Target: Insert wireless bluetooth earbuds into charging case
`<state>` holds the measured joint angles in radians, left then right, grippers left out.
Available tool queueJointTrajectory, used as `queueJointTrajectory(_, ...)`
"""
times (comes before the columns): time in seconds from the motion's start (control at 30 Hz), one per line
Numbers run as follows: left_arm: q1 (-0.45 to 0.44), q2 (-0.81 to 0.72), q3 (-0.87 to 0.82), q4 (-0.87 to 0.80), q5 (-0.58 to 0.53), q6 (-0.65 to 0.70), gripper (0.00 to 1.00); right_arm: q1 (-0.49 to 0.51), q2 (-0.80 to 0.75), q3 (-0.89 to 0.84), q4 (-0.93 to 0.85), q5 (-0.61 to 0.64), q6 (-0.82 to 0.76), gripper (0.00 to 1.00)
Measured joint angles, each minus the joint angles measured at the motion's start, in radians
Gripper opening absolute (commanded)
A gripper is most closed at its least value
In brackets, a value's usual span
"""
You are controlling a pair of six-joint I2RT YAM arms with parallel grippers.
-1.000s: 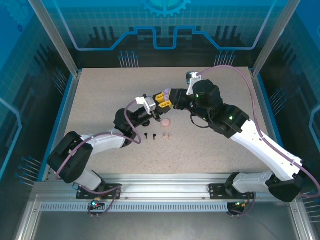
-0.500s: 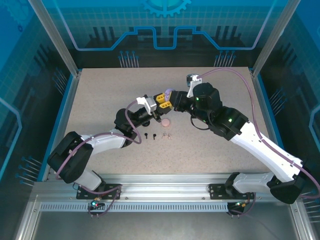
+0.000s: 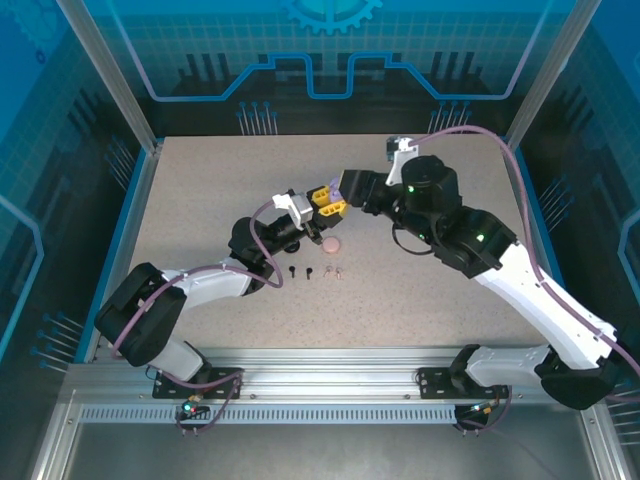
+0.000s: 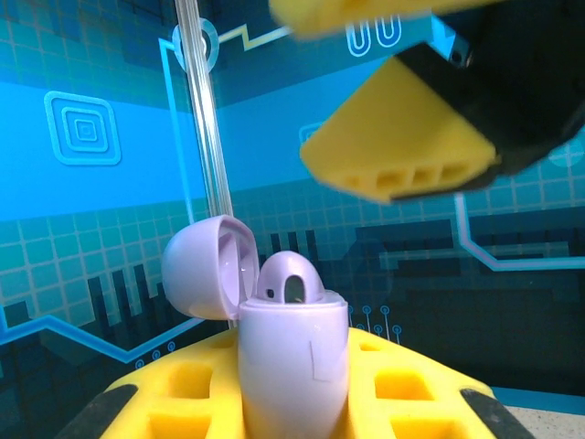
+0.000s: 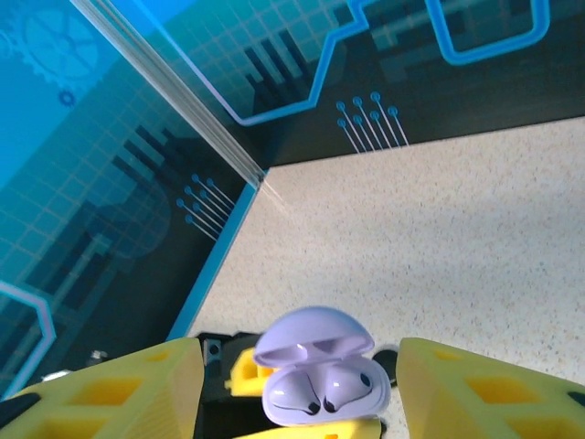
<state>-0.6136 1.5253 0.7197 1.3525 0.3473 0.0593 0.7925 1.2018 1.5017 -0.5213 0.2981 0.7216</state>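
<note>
Glossy lilac plastic case (image 4: 292,361); matt speckled tabletop (image 3: 200,200).

The left gripper (image 3: 322,200) sits near the middle of the table (image 3: 200,190), clamped on an open case (image 5: 320,384) that stands upright between its fingers. The lid (image 5: 315,334) is tipped back, and two earbuds (image 5: 343,389) sit side by side in the case. The right gripper (image 3: 345,188) hangs just right of it, fingers spread. Nearer the bases a closed case (image 3: 331,243) lies on the table. Nearer still, four earbuds lie in a row, a left pair (image 3: 309,271) and a right pair (image 3: 329,270).
</note>
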Motion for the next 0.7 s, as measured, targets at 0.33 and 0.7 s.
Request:
queueJointTrajectory(0.33,-0.01,0.0,0.0,0.0,0.0,0.0,0.0,-0.114,0.116,0.214,-0.114,-0.076,-0.024,0.53)
queueJointTrajectory(0.7,-0.019,0.0,0.0,-0.002,0.001,0.0,0.0,-0.185,0.357,0.396,-0.257,-0.204,-0.066,0.26)
